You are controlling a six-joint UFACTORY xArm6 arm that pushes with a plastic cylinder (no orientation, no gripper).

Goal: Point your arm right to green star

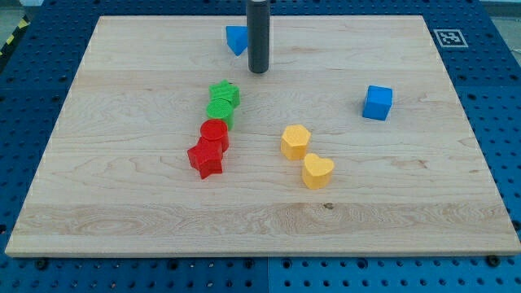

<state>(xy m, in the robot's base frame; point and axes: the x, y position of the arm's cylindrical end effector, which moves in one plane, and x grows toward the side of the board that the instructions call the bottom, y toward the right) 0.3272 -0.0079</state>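
Observation:
The green star (225, 94) lies on the wooden board left of centre. A green round block (220, 111) touches it just below. My tip (259, 71) is above and to the right of the green star, a short gap away from it. A blue block (237, 39) sits just left of the rod near the view's top, partly hidden by it.
A red cylinder (214, 133) and a red star (206, 158) continue the line below the green blocks. A yellow hexagon-like block (295, 141) and a yellow heart (317, 171) lie at centre right. A blue cube (377, 102) is at the right. The board's edge (260, 254) runs along the bottom.

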